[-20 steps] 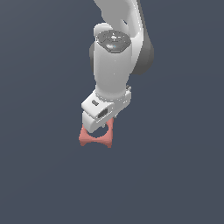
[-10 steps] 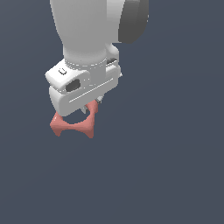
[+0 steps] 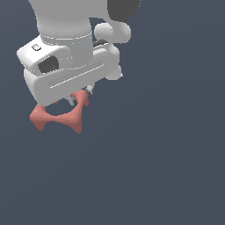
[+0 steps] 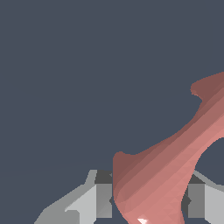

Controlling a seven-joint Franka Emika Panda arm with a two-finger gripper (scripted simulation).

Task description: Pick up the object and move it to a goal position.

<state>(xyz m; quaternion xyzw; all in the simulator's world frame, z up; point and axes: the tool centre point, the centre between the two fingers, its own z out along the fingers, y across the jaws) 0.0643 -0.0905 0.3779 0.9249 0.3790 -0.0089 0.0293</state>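
The salmon-pink block [image 3: 61, 116] with flared corners hangs under my gripper [image 3: 77, 100] in the exterior view, off the ground, its upper part hidden by the white hand. In the wrist view the block [image 4: 170, 166] sits clamped between my two grey fingers [image 4: 94, 201], tilted, with part of its round hole showing. The gripper is shut on it.
The ground is a plain dark blue-grey floor [image 3: 167, 167] with nothing else on it. No goal marker shows in either view.
The arm has moved toward the exterior camera and to that view's left, carrying the block; both now look much larger. The grip on the block is unchanged.
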